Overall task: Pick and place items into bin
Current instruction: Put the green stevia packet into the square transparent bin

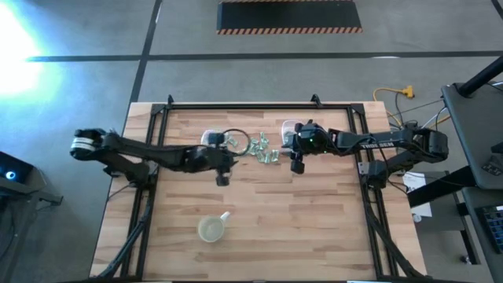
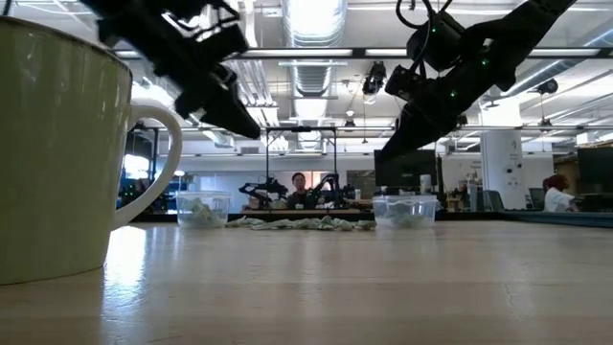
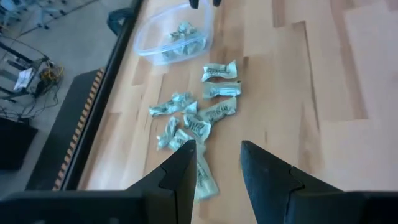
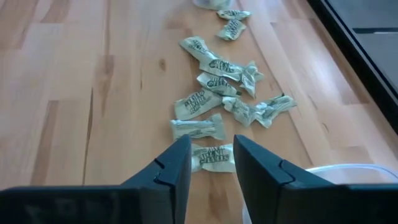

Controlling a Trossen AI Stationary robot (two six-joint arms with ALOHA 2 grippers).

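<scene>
Wrapped candies (image 4: 205, 102), pale green and silvery, lie in a loose cluster mid-bench between two clear bins (image 3: 171, 43); I judge them light, crinkly and slippery, best pinched across the body, not the twisted ends. My left pincer (image 3: 214, 165) and right pincer (image 4: 211, 162) both hover spread and empty above the cluster's opposite edges. Wooden plank bench (image 1: 314, 220), yellowish handled cup (image 1: 212, 228) near the front, open workshop beyond.

Strong white glare floods the grey floor beyond the light wooden slatted table's (image 1: 259, 196) far left corner. Ceiling lights glow; the near yellowish cup (image 2: 57, 153) looks perhaps soft-focused.
</scene>
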